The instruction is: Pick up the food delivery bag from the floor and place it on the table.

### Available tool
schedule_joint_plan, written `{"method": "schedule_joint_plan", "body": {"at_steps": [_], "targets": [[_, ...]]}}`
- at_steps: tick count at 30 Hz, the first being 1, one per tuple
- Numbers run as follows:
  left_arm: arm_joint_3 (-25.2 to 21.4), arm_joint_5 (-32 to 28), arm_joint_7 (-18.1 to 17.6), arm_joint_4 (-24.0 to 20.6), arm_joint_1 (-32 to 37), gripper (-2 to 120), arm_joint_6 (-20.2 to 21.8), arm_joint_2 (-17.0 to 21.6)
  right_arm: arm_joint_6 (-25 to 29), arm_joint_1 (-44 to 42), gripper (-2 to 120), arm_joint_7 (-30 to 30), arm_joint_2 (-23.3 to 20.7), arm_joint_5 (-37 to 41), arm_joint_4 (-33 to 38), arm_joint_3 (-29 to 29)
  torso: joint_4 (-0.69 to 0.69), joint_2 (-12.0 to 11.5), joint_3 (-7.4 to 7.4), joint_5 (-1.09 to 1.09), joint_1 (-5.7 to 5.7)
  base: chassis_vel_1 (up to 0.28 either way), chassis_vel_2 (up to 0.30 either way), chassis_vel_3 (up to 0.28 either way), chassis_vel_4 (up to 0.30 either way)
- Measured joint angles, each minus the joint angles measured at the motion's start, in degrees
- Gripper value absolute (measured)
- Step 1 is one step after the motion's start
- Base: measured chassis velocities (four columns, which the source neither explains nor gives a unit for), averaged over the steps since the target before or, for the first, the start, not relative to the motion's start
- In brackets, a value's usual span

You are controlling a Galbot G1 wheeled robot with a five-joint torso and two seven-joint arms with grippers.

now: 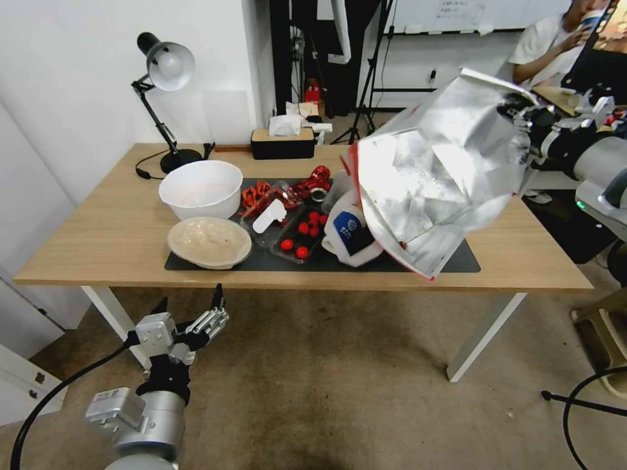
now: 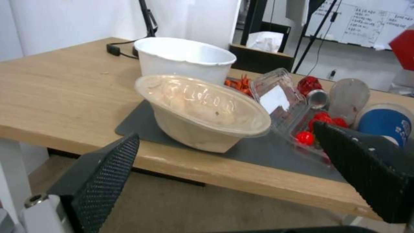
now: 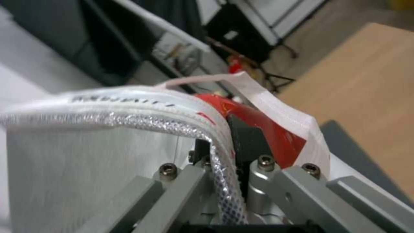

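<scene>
Two grippers are in view. The right gripper is clamped tight on the top rim of the food delivery bag, with the folded white edge and a mesh-lined strip pinched between its fingers. The bag hangs tipped on its side above the right half of the table, clear of the floor, its silver foil lining facing the head camera and its red edge at the lower corner. Whether that lower corner touches the dark grey mat cannot be told. Just beside the bag lies a blue-and-white paper cup. The left gripper sits low, in front of the table's near edge, fingers spread wide and holding nothing. On the mat stand a white bowl, a lidded beige bowl and a clear tray of red tomatoes.
</scene>
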Motion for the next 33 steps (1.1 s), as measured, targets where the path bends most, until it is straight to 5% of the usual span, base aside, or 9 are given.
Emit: {"method": "schedule_joint_plan", "body": {"at_steps": [19,33], "targets": [[0.18,0.64,0.16,0.29,-0.01,100,0.02,-0.26,-5.99,3.89,0,19.12,0.8,5.29,-2.5,-0.94,0.0,-0.01,0.0,0.0,0.0,0.0,0.0,0.0,0.0],[0.23,0.8,0.21,0.42,0.0,100,0.06,-0.46,-7.69,5.4,0,22.79,1.52,4.43,-3.88,-2.38,0.0,-0.01,0.0,0.0,-0.01,0.0,0.0,0.0,0.0]]}}
